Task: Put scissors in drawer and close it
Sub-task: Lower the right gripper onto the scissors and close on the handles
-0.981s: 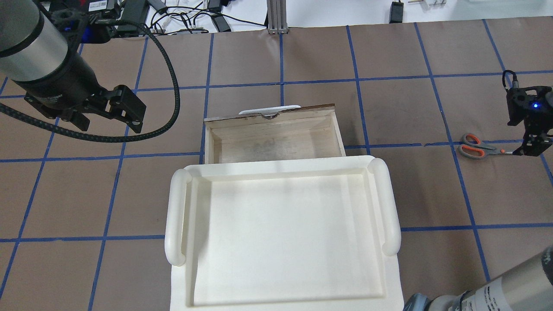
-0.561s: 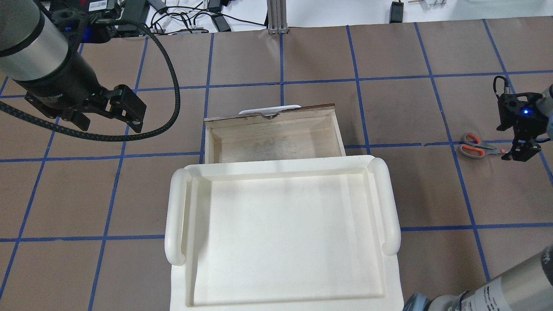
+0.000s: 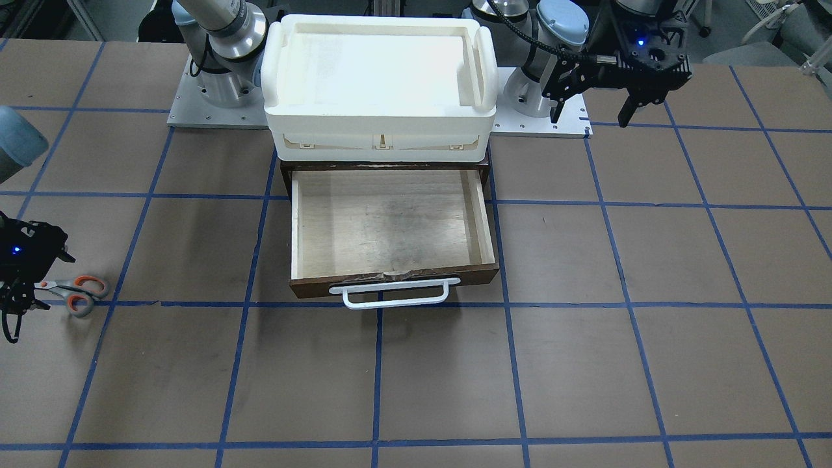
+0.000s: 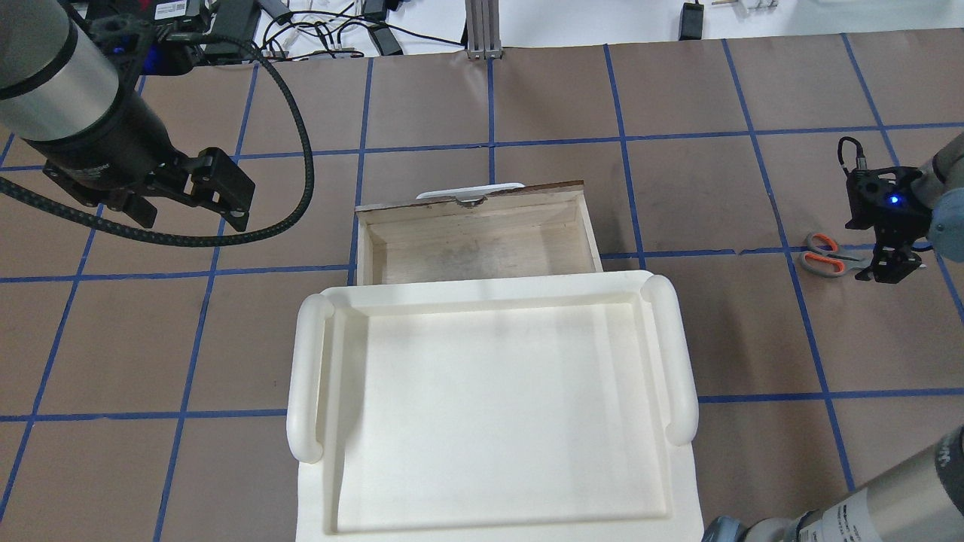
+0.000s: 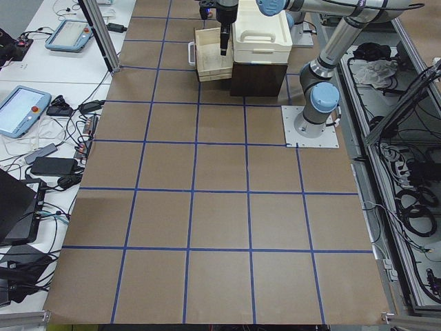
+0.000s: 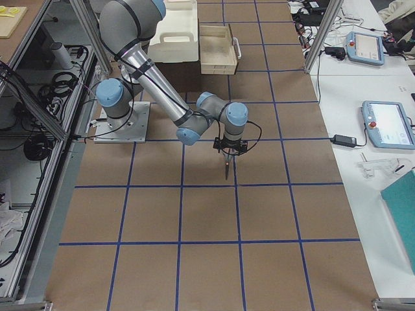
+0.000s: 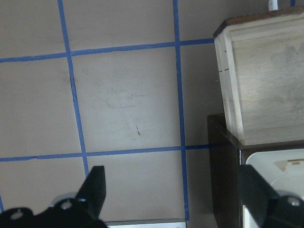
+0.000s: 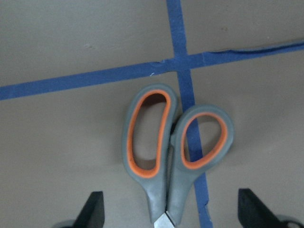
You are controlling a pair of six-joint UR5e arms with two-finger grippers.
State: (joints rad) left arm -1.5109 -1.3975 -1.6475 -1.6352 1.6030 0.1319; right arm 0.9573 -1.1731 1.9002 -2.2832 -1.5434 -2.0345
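Observation:
The scissors [image 4: 825,254] lie flat on the table at the right, grey-and-orange handles pointing left, blades hidden under my right gripper [image 4: 891,269]. In the right wrist view the handles [image 8: 175,149] lie between my open fingers [image 8: 93,209], which straddle the neck of the scissors without holding it. The front view shows the scissors [image 3: 81,294] at far left beside my right gripper [image 3: 12,312]. The drawer [image 4: 482,248] is pulled open and empty, its white bar handle [image 3: 395,296] facing away from me. My left gripper [image 4: 226,197] is open and empty, hovering left of the drawer.
A white plastic bin [image 4: 489,297] sits on the dark cabinet above the drawer. Blue tape lines grid the brown table. Cables and devices lie beyond the far table edge [image 4: 339,30].
My right gripper has moved left along the scissors' blades toward the handles and a little nearer to me. The left arm and drawer have not moved.

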